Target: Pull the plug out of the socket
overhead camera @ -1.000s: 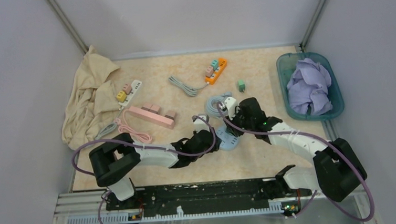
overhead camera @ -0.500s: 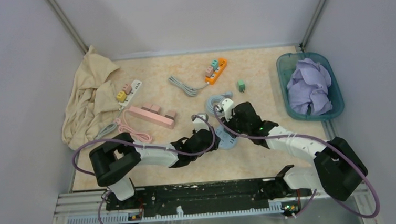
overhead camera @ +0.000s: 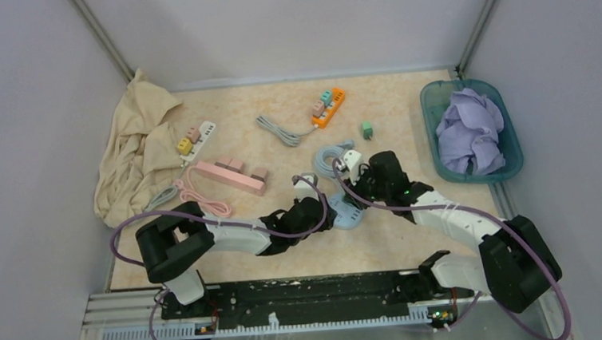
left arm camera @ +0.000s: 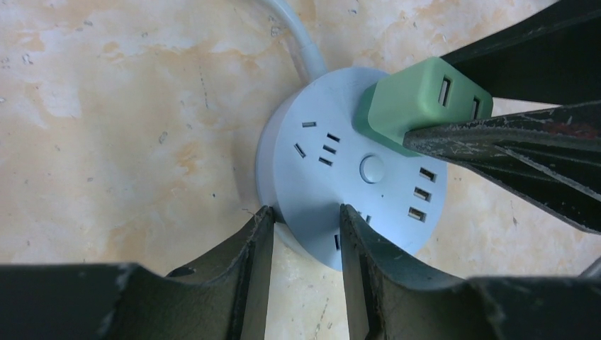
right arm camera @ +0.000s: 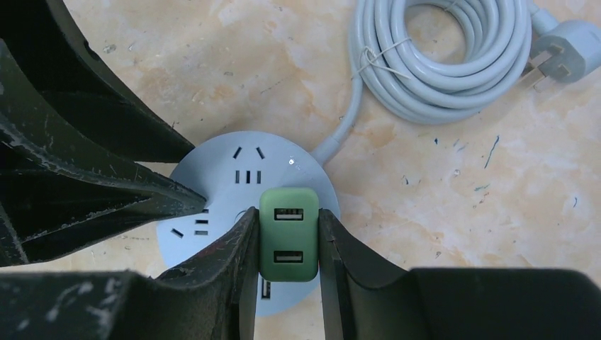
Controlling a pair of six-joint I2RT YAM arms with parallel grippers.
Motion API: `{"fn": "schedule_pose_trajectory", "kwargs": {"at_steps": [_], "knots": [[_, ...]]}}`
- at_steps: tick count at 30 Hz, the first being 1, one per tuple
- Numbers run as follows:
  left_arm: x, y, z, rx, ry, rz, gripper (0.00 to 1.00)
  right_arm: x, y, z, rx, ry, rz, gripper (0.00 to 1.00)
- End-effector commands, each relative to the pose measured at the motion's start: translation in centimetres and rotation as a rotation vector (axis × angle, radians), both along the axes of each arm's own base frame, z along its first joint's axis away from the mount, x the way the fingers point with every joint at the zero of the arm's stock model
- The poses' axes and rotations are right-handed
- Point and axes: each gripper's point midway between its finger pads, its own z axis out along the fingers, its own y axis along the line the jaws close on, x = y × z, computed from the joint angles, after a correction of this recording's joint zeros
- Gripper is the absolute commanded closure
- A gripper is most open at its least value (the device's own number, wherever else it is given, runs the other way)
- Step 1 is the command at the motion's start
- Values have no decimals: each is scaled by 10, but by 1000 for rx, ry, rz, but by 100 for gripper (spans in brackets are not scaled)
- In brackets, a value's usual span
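Fingers of the right gripper pinch the plug; the left gripper nips the socket by its rim. That shallow hold may slip, lifting the socket.

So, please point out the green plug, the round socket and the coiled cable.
green plug [right arm camera: 288, 241]: right wrist view, top face between its two ports.
round socket [left arm camera: 393, 191]: left wrist view, top face between button and ports.
coiled cable [right arm camera: 439, 99]: right wrist view, lower strands of the coil.
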Motion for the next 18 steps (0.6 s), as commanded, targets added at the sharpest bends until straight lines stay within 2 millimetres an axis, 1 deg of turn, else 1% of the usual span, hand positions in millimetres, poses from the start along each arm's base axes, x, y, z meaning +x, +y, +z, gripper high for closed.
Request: {"fn": "schedule_pose_trajectory", "kwargs": {"at_steps": [1, 3, 5, 8, 10, 12, 14, 16, 18], "knots": [[-32, 25, -55, 162, 120, -85, 57, -37, 50, 33, 181, -4, 279, 100], [-32, 24, -55, 160, 117, -90, 57, -36, 59, 32, 171, 4, 240, 100], [-32, 23, -55, 161, 118, -91, 57, -28, 68, 35, 172, 10, 167, 100], [-32, 24, -57, 164, 125, -82, 57, -4, 64, 34, 142, 13, 21, 100], [-33, 26, -57, 164, 128, -75, 57, 2, 58, 35, 124, -13, -2, 100], [-33, 28, -58, 168, 131, -70, 57, 3, 52, 45, 166, -7, 7, 100], [-32, 29, -59, 178, 126, -71, 57, 0, 44, 52, 207, 23, 49, 100], [-31, 29, -62, 192, 126, -75, 57, -7, 38, 54, 242, 59, 98, 100], [-31, 27, -64, 198, 127, -84, 57, -17, 38, 52, 264, 96, 157, 100]]}}
